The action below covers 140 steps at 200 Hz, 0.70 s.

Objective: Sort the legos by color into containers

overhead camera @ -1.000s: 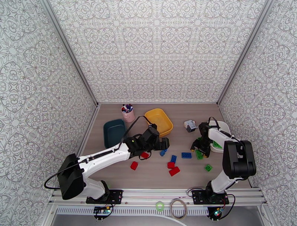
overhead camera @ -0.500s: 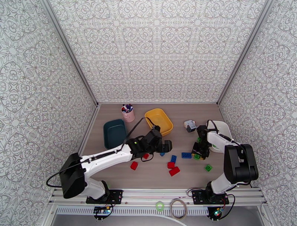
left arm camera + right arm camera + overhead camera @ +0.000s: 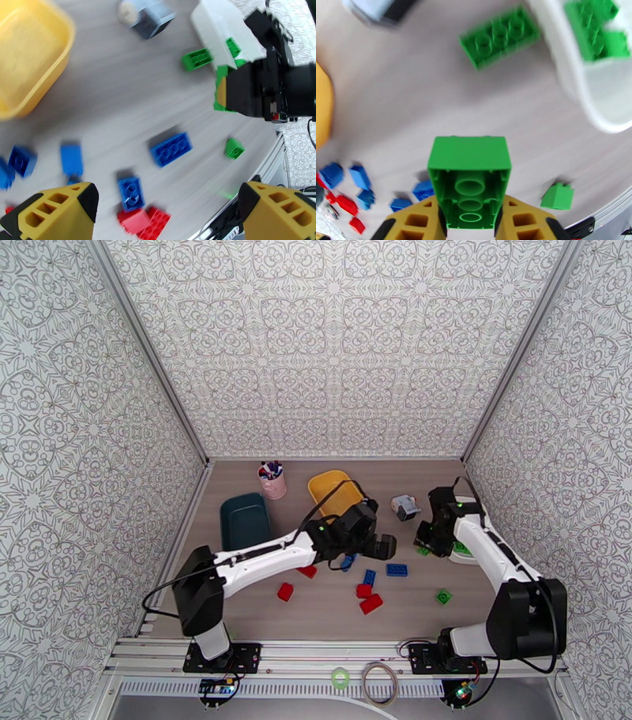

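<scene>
- Green is the one colour started: green bricks point(image 3: 598, 27) lie in the white tray point(image 3: 572, 83), at the right of the table.
- One more green brick point(image 3: 469, 173) is clamped in the right jaws, hollow underside toward the wrist camera, and appears lifted off the table near that tray; dropping it there is judged the step in hand.
- Two green pieces are left loose: an oblong point(image 3: 499, 37) just beside the white tray, and a small one point(image 3: 557, 196) nearer the front edge.
- Nothing is seen in the yellow tray point(image 3: 336, 491) or the teal tray point(image 3: 243, 523), as far as they show.
- Blue bricks point(image 3: 171, 148) and red bricks point(image 3: 144, 222) are scattered mid-table, unsorted.
- The left jaws are spread wide and empty, hung above that scatter.
- Most of the sorting is judged undone.
</scene>
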### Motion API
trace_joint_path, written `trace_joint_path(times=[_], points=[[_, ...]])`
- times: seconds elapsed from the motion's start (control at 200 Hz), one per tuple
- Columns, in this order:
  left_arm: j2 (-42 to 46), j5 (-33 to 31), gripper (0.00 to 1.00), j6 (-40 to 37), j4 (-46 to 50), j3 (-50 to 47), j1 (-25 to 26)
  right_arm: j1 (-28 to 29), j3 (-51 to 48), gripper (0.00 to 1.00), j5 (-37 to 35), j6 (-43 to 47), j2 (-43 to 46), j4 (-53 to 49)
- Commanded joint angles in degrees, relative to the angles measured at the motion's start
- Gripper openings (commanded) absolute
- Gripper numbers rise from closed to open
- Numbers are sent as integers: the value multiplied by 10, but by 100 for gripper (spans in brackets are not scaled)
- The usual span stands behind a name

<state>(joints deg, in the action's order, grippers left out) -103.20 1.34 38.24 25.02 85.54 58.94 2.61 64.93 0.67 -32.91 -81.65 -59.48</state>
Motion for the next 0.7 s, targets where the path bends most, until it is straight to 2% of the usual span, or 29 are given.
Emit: trace_joint_path(times=[0.0, 0.11, 0.325, 0.51, 0.695], points=[[-32, 7, 99, -57, -13, 58, 17, -28, 56, 21, -56, 33, -15, -39], [-70, 9, 99, -73, -3, 122, 23, -63, 101, 21, -94, 68, -40, -57], [-175, 70, 99, -69, 101, 288, 10, -135, 156, 21, -130, 117, -92, -72], [-192, 79, 99, -63, 110, 307, 2, -178, 176, 24, -134, 133, -136, -75], [-163, 75, 99, -50, 96, 267, -23, -181, 176, 46, -121, 132, -153, -64]])
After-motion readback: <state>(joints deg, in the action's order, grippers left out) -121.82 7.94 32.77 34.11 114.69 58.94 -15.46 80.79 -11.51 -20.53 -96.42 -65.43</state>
